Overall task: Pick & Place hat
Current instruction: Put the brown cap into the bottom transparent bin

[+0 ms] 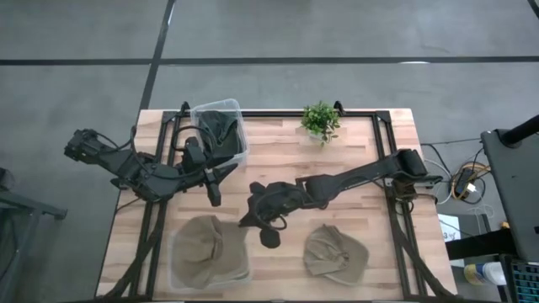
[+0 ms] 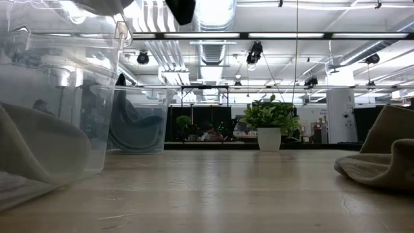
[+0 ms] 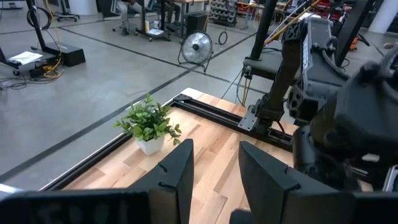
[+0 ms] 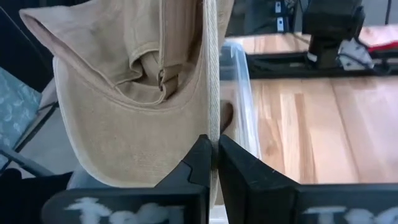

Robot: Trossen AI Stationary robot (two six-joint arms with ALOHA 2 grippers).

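Note:
My right gripper (image 1: 251, 215) (image 4: 213, 155) reaches across the middle of the table and is shut on a tan hat (image 4: 137, 112). The hat spreads over the clear bin (image 1: 175, 269) at the near left. In the low view that bin (image 2: 65, 97) has tan cloth (image 2: 39, 152) lying inside it. A second tan hat (image 1: 335, 252) (image 2: 381, 162) rests on the table at the near right. My left gripper (image 1: 215, 189) (image 3: 214, 168) is open and empty, next to the far clear bin (image 1: 219, 130). My right gripper pinches a thin edge of the tan hat (image 4: 213, 127) between its two fingers; the edge shows edge-on. The fingers come about level from the table's right. The hat's hollow inside (image 4: 149, 68) faces the camera beyond the fingers, over the near-left bin.
The far clear bin holds dark cloth (image 1: 221, 126). A small potted plant (image 1: 321, 120) (image 2: 270, 123) (image 3: 149, 124) stands at the far edge. Bare wood lies between the two bins and in the table's right half.

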